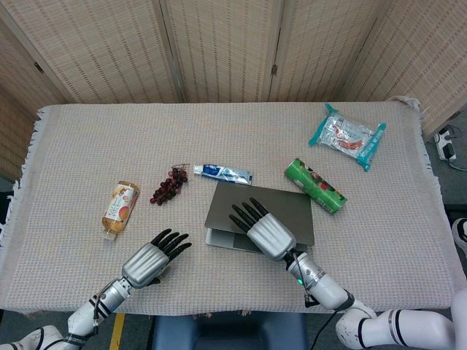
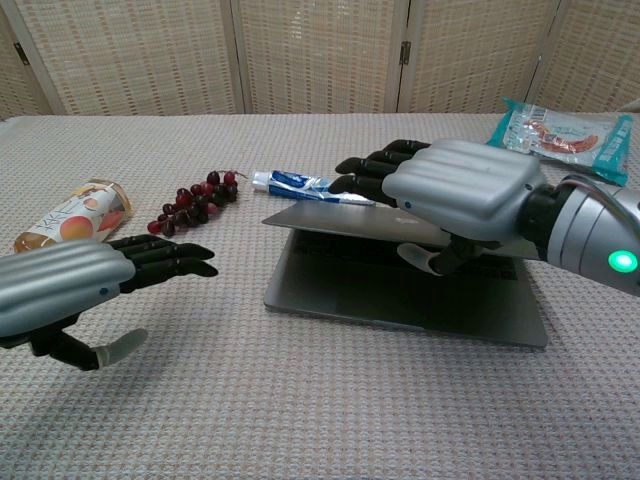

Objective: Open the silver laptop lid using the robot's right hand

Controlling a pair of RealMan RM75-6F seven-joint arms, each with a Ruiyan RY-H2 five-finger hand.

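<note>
The silver laptop (image 1: 292,208) lies at the front middle of the table, its lid lifted a little above the base (image 2: 400,295). My right hand (image 1: 266,233) grips the lid's front edge, with fingers (image 2: 375,170) flat on top and the thumb under it. My left hand (image 1: 149,262) hovers open to the left of the laptop, near the table's front edge, fingers pointing toward the laptop's left side (image 2: 70,285); it touches nothing.
A toothpaste tube (image 1: 222,173) lies just behind the laptop, with dark grapes (image 1: 168,186) and a juice bottle (image 1: 120,208) to its left. A green chips can (image 1: 315,188) lies right of the lid, and a snack packet (image 1: 348,136) lies farther back. Folding screens stand behind.
</note>
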